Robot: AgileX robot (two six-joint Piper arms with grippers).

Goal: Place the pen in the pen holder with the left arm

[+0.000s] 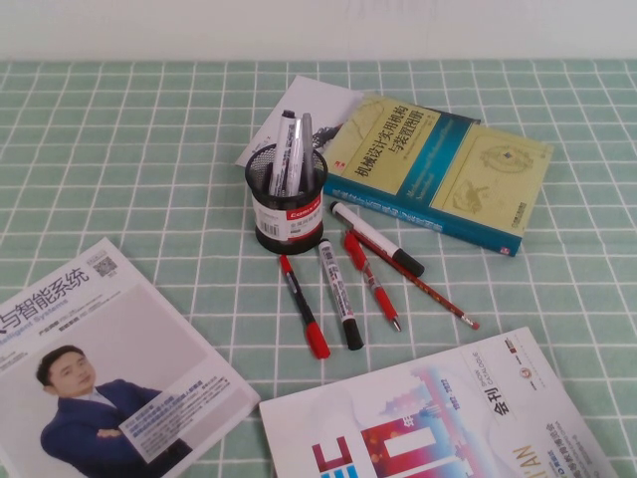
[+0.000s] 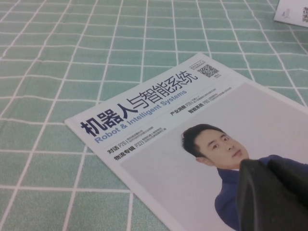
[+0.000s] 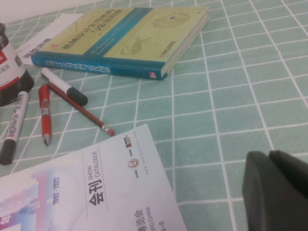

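The black wire-mesh pen holder (image 1: 288,204) stands upright mid-table, and its edge shows in the right wrist view (image 3: 10,77). The slim grey pen (image 1: 306,149) stands inside it, beside a white marker (image 1: 284,149) with a dark cap. Neither arm appears in the high view. My left gripper (image 2: 268,166) is shut and empty, low over a magazine cover (image 2: 159,120), far from the holder. My right gripper (image 3: 268,156) is shut and empty over bare cloth near the table's front right.
Several pens lie in front of the holder: a red-capped black pen (image 1: 302,304), a black-capped marker (image 1: 338,292), a red pen (image 1: 369,277), a white marker (image 1: 376,237) and a red pencil (image 1: 423,286). A green book (image 1: 438,169) lies behind, magazines (image 1: 438,423) in front.
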